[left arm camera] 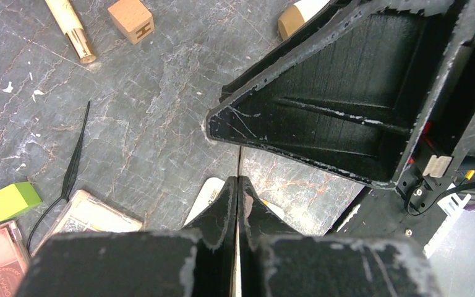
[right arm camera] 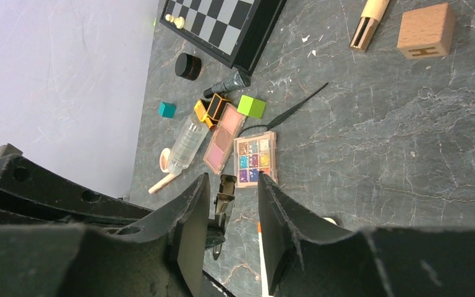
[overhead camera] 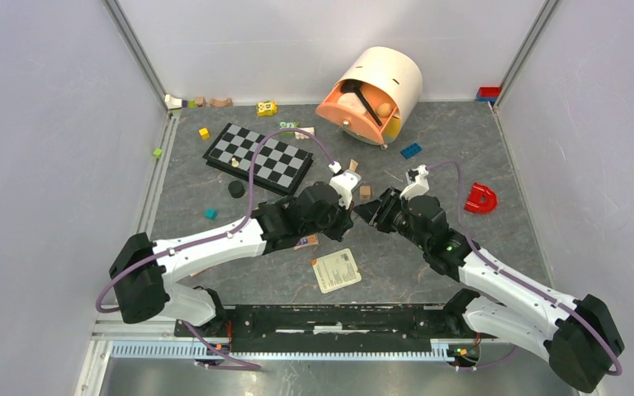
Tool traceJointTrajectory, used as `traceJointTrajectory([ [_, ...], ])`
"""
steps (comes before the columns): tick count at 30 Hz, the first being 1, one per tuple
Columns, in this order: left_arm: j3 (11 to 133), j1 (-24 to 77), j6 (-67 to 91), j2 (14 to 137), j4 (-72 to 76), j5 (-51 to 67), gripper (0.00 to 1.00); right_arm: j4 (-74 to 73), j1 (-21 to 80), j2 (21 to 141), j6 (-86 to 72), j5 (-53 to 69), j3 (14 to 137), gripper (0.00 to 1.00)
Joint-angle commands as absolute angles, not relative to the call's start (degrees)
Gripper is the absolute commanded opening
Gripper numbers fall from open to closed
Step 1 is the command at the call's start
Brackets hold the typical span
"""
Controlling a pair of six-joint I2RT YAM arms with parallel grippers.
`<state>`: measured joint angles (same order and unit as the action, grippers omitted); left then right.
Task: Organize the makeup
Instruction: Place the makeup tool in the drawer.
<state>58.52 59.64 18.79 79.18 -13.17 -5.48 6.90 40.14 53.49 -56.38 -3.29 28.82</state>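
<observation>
MAKEUP WAITS TO BE SORTED: The cosmetics lie scattered on the grey marbled table (right arm camera: 408, 136). A multicolour palette (right arm camera: 255, 159) sits edge to edge with a pink palette (right arm camera: 224, 137), and a clear tube (right arm camera: 187, 141) lies just beside them. A thin black tool (right arm camera: 290, 111) angles away near the multicolour palette's top edge. A beige tube with a gold cap lies well apart, next to a wooden cube (right arm camera: 427, 31). A green cube (right arm camera: 251, 106) sits just beside the pink palette, with the chessboard (right arm camera: 222, 25) beyond.

The right gripper (right arm camera: 232, 182) hangs high over this cluster, its jaws part-way apart with nothing clamped between them. A pale item (right arm camera: 261, 260) with an orange tip shows in the gap, too hidden to identify. The left gripper (left arm camera: 237, 180), fingers pressed together, meets it almost nose to nose. It pinches something thin.

At the back a peach round case (overhead camera: 380, 78) lies tipped with its mouth open and a brush inside, the likely home for the pieces.

Done well, the handover probably calls for the right jaws to straddle the slim piece squarely. They should close gently on it in the air, then take it over once the left gripper lets go. The left arm should then give room, since the two claws are crowded and a bump could knock the piece loose.
</observation>
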Motion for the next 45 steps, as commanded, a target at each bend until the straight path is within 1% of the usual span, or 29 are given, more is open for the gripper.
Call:
traceJointTrajectory([
  [1,61.2,60.0,16.0,80.1,-11.6,-5.4,0.02,9.8,40.4,53.6,-56.6,-2.3,28.2,0.37],
  [5,61.4,60.0,15.8,80.5,-11.6,-5.1,0.02,10.1,40.4,53.1,-56.1,-2.9,27.8,0.27],
  [6,61.4,60.0,15.8,80.5,-11.6,-5.1,0.02,10.1,40.4,53.0,-56.0,-3.1,27.8,0.26],
  [9,61.4,60.0,15.7,80.5,-11.6,-5.1,0.03,10.4,40.4,52.8,-55.4,-3.4,27.9,0.16],
  [10,61.4,60.0,15.6,80.5,-11.6,-5.2,0.07,10.6,40.4,52.9,-55.3,-3.5,27.9,0.13],
  [12,61.1,60.0,15.6,80.4,-11.6,-5.5,0.18,10.8,40.4,52.9,-55.3,-3.5,27.8,0.06],
  [13,61.0,60.0,15.6,80.3,-11.6,-5.4,0.21,10.9,40.4,52.9,-55.3,-3.6,27.7,0.04],
  [16,60.7,60.0,15.7,79.6,-11.6,-5.6,0.36,11.2,40.4,52.9,-54.6,-3.8,28.2,0.0],
  [18,60.8,60.0,15.7,78.9,-11.9,-5.8,0.45,10.6,40.3,53.0,-53.5,-4.7,29.0,0.0],
  [21,61.3,60.0,15.3,77.3,-13.2,-6.7,0.52,8.4,40.3,53.1,-48.3,-7.8,31.7,0.0],
  [24,61.6,59.9,14.5,74.9,-15.3,-10.7,0.58,4.5,40.3,53.8,-38.8,-13.4,36.9,0.0],
  [27,60.7,58.4,15.0,72.6,-17.6,-17.2,0.65,1.9,40.3,55.9,-27.0,-19.3,43.5,0.0],
  [29,61.6,54.2,17.9,72.6,-21.6,-16.4,0.65,0.7,40.3,58.2,-19.0,-23.0,48.2,0.0],
  [31,62.4,48.2,20.7,72.8,-25.5,-13.2,0.65,0.3,40.3,61.1,-10.8,-26.4,52.8,0.0],
  [34,60.7,42.9,21.8,70.5,-27.5,-11.8,0.67,3.0,40.3,65.5,2.5,-27.1,57.6,0.0],
  [38,59.9,40.5,19.9,67.2,-30.5,-14.3,0.7,0.9,40.2,72.8,14.4,-29.1,66.4,0.04],
  [42,59.1,39.9,17.4,65.3,-33.1,-18.8,0.76,0.2,40.2,81.8,24.9,-30.0,75.2,0.03],
  [45,57.9,39.1,16.5,64.2,-34.1,-20.4,0.77,0.6,39.8,87.4,31.3,-33.7,80.4,0.0],
])
